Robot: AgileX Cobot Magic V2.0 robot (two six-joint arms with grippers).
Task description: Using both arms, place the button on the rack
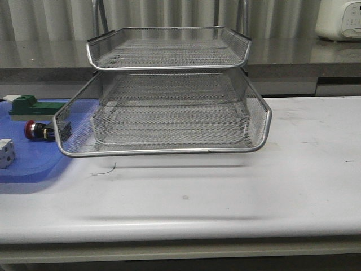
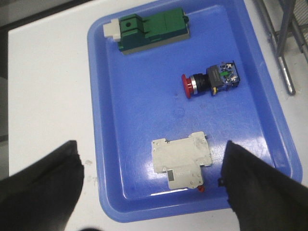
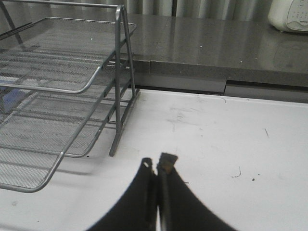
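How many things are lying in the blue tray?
3: the green block at the tray's far end, the red-headed button in the middle toward the rack, and a white block nearest the left gripper. Nothing looks hidden.

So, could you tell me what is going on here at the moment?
Nothing is held yet. The button lies on its side in the blue tray, between a green block and a white part. The left gripper hangs open above the tray. The right gripper is shut over the bare table, beside the rack, whose middle tier is pulled forward.
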